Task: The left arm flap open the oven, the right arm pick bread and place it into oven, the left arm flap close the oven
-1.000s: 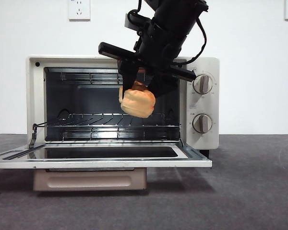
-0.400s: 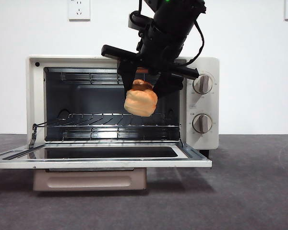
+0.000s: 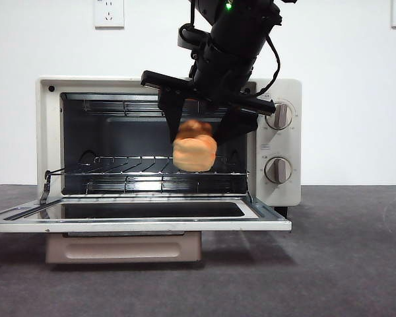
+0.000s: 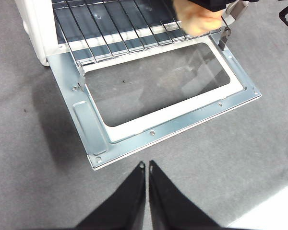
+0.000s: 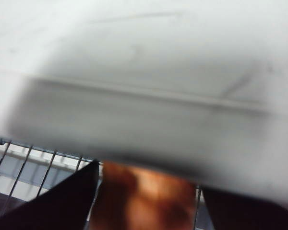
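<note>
The cream-white oven (image 3: 282,191) stands open, its glass door (image 3: 138,224) folded flat to the front. My right gripper (image 3: 202,132) reaches down into the oven's mouth with its jaws spread wider than the bread (image 3: 195,150). The bread is a blurred golden-orange lump just below the jaws and just above the wire rack (image 3: 119,173). In the right wrist view the bread (image 5: 144,201) shows between my right gripper's (image 5: 149,191) dark jaws. My left gripper (image 4: 147,165) is shut and empty, hovering over the mat in front of the door (image 4: 173,129). The left wrist view also shows the bread (image 4: 199,19).
The oven has two round knobs (image 3: 278,116) on its right panel. A grey mat (image 3: 343,264) covers the table around it. A white wall with sockets (image 3: 109,12) stands behind. The table's pale edge (image 4: 273,211) shows in the left wrist view.
My right gripper's jaws have spread apart. The bread has slipped lower, toward the rack, and moved slightly right. My left arm has not visibly moved.
</note>
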Available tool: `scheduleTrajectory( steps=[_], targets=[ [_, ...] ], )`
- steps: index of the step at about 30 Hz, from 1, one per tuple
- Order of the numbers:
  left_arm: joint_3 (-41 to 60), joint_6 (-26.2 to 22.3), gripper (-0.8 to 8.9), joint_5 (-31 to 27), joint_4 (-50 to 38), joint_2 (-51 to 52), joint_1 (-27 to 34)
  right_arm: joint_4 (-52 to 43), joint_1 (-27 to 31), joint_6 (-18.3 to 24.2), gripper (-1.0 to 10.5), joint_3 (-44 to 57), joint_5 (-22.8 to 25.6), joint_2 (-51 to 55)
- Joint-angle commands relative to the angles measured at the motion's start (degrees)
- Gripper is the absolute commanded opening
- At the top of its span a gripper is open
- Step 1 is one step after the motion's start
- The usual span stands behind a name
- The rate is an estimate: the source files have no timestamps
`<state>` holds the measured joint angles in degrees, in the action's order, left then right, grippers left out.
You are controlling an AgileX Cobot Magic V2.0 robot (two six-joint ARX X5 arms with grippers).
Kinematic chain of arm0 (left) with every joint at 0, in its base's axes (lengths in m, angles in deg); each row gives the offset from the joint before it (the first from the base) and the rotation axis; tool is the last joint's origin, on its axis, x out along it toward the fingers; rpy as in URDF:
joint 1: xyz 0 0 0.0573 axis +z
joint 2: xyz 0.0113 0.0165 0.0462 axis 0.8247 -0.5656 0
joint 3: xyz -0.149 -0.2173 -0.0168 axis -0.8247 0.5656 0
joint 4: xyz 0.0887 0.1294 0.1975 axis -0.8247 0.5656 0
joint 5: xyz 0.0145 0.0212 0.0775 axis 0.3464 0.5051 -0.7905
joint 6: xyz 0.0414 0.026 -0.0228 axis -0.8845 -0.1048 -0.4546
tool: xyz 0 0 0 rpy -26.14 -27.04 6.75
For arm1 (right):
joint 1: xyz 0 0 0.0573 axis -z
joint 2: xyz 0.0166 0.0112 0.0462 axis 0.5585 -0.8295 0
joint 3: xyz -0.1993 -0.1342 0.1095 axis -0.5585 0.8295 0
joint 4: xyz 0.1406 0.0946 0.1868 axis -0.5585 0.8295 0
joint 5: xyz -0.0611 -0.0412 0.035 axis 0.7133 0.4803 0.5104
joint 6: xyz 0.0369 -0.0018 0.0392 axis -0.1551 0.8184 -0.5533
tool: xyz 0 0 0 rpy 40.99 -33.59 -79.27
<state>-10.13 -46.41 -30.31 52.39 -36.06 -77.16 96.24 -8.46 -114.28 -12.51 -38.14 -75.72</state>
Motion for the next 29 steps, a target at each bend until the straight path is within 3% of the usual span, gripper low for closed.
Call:
scheduleTrajectory(
  steps=[1,19,29],
  targets=[
    [-0.2,0.4,0.16,0.1,-0.5,-0.1,-0.2,-0.3,-0.4,-0.7,3.7,-1.1,0.3,-1.3],
    [-0.2,0.4,0.16,0.1,-0.9,-0.1,-0.2,5.1,-2.4,0.0,4.0,-1.1,0.2,3.1],
    [0.1,1.3,0.16,0.0,-4.2,-0.3,0.1,14.2,-7.2,7.6,4.0,-1.1,0.3,13.3]
  ],
)
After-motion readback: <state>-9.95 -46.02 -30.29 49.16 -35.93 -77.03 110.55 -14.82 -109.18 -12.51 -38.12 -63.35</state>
